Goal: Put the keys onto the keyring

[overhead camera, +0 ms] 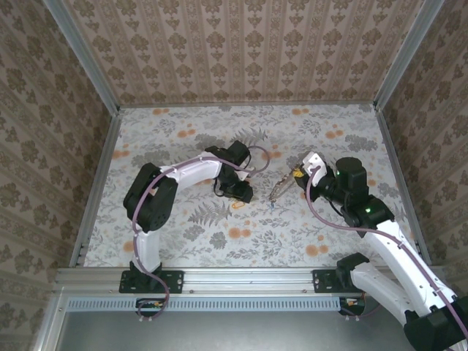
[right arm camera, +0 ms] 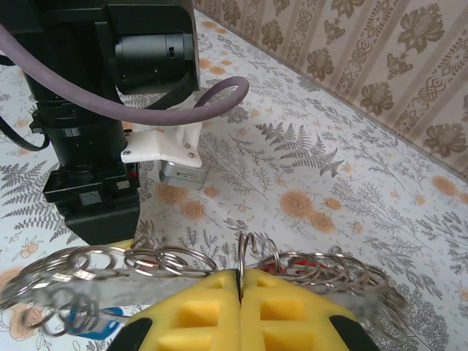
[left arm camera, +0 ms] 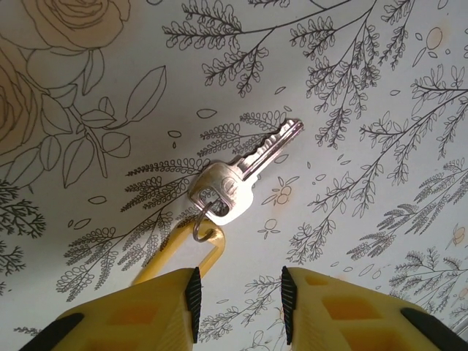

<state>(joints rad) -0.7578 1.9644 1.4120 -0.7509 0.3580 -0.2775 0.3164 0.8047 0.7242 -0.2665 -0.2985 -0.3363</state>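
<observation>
Floral tabletop (overhead camera: 330,219), key (left arm camera: 235,181), right jaws clamping keyring (right arm camera: 174,260)

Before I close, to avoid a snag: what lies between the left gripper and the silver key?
In the left wrist view, a small metal ring hanging from the key, and a yellow loop running back to the left gripper.

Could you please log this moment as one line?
left gripper open above silver key on table | right gripper shut on keyring | key not threaded

A robot lab cell is indicated: a floral-covered desk (overhead camera: 219,241) is enclosed by wallpapered panels (overhead camera: 248,51) framed with aluminium rails (overhead camera: 219,276).
</observation>
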